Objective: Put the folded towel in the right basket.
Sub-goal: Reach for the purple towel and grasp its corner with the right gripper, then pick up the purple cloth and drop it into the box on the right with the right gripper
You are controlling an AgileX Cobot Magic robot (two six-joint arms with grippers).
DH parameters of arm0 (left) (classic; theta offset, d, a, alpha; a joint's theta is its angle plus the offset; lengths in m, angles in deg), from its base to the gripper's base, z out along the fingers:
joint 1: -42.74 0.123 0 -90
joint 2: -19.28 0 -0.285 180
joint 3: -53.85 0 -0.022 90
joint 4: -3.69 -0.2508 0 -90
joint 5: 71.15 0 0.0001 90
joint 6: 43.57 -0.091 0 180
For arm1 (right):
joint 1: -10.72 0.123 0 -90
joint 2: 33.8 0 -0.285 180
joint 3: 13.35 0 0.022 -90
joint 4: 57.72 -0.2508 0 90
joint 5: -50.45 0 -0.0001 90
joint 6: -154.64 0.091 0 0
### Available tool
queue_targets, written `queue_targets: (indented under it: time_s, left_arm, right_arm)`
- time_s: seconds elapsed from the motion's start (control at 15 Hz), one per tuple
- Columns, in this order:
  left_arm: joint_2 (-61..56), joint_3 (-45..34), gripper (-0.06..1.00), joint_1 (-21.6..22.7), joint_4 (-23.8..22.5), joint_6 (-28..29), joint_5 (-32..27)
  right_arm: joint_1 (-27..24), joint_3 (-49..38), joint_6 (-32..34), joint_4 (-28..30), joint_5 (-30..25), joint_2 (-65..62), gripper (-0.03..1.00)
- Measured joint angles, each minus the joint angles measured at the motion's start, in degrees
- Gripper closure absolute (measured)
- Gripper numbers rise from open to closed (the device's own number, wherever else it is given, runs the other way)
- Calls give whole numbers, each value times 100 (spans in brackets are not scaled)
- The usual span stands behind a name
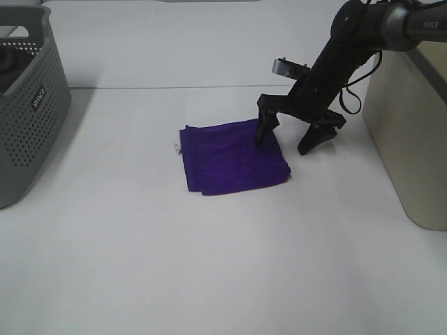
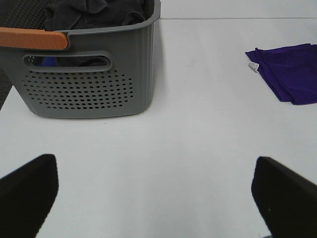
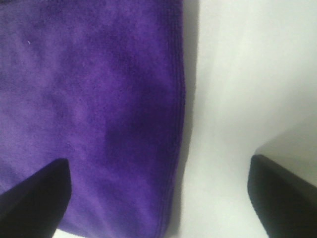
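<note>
The folded purple towel [image 1: 232,156] lies flat on the white table near the middle. My right gripper [image 1: 285,145] is open and straddles the towel's right edge: one finger rests on the towel, the other stands on the bare table beside it. In the right wrist view the towel [image 3: 89,109] fills the frame up to its hemmed edge, with both fingertips [image 3: 34,198] wide apart. The right basket [image 1: 412,139] is beige and stands at the right edge. My left gripper [image 2: 153,198] is open and empty, high over bare table; the towel [image 2: 290,72] lies far from it.
A grey perforated basket [image 1: 28,118] with dark cloth inside stands at the far left; it also shows in the left wrist view [image 2: 89,89] with an orange handle [image 2: 32,38]. A small white tag [image 2: 253,66] sticks out of the towel's corner.
</note>
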Motion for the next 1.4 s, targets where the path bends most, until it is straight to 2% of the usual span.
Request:
queue_targets:
  time_s: [0.2, 0.33, 0.4, 0.47, 0.53, 0.6, 0.73, 0.8, 1.13, 1.4]
  left_arm:
    - [0, 0, -5, 0, 0, 0, 0]
    - [0, 0, -5, 0, 0, 0, 0]
    - [0, 0, -5, 0, 0, 0, 0]
    - [0, 0, -5, 0, 0, 0, 0]
    - [0, 0, -5, 0, 0, 0, 0]
    - [0, 0, -5, 0, 0, 0, 0]
    - [0, 0, -5, 0, 0, 0, 0]
    - [0, 0, -5, 0, 0, 0, 0]
    - [0, 0, -5, 0, 0, 0, 0]
    - [0, 0, -5, 0, 0, 0, 0]
  right_arm:
    - [52, 86, 6, -172, -11, 126, 5]
    - [269, 126, 17, -533, 109, 246, 7]
    - [705, 160, 17, -1083, 653, 390, 13]
    - [968, 172, 17, -1329, 1054, 464, 20]
    - [1255, 172, 17, -1432, 1467, 539, 33]
    - [1484, 172, 17, -1444, 1753, 596, 41]
    - [1759, 172, 17, -1450, 2063, 665, 86]
    - [1868, 172, 17, -1450, 2183, 682, 90]
    - [1908, 172, 17, -1478, 2166, 653, 90]
    - [1495, 6, 155, -1077, 1043, 0, 90]
